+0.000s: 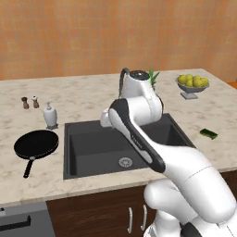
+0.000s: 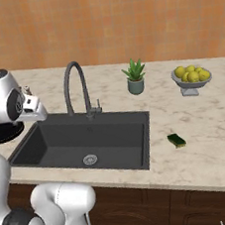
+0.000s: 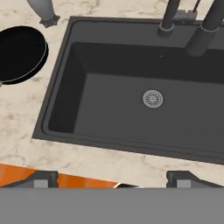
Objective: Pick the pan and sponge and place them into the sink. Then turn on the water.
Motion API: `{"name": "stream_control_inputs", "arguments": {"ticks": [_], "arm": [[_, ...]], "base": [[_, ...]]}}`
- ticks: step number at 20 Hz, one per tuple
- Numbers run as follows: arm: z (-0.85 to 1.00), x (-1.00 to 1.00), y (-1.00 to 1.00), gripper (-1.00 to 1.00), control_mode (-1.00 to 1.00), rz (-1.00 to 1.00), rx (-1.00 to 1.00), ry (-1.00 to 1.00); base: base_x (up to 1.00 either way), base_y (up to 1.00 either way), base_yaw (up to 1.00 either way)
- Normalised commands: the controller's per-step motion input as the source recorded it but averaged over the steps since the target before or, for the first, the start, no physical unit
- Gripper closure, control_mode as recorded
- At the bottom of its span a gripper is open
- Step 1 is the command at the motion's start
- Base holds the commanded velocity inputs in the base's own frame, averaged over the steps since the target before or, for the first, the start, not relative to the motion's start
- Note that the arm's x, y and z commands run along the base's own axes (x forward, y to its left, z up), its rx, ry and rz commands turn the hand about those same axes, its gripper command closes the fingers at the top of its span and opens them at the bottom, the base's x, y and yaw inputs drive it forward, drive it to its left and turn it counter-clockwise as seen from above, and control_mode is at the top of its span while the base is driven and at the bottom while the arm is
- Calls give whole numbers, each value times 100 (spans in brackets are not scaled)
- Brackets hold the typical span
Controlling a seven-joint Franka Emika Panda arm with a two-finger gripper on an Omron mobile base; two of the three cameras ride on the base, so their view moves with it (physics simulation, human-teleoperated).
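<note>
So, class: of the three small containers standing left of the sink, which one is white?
The soap dispenser, standing nearest the sink, just behind the pan. The two shakers further back-left are brown and smaller.

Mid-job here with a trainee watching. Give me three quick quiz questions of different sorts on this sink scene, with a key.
1. True or false: the pan already lies in the sink.
2. The sponge lies on the counter: A) left of the basin B) right of the basin C) inside it
3. Fill in: the gripper has its fingers ____.

Key: 1 false, it sits on the counter beside the soap dispenser. 2 B. 3 open.
</note>
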Motion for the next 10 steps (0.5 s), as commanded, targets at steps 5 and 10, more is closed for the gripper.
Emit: {"name": "stream_control_inputs", "arguments": {"ticks": [5, 10], "arm": [[-34, 0, 100, -100, -100, 5, 0, 0], [-28, 1, 100, -100, -100, 6, 3, 0]], "base": [[0, 0, 0], [0, 0, 0]]}}
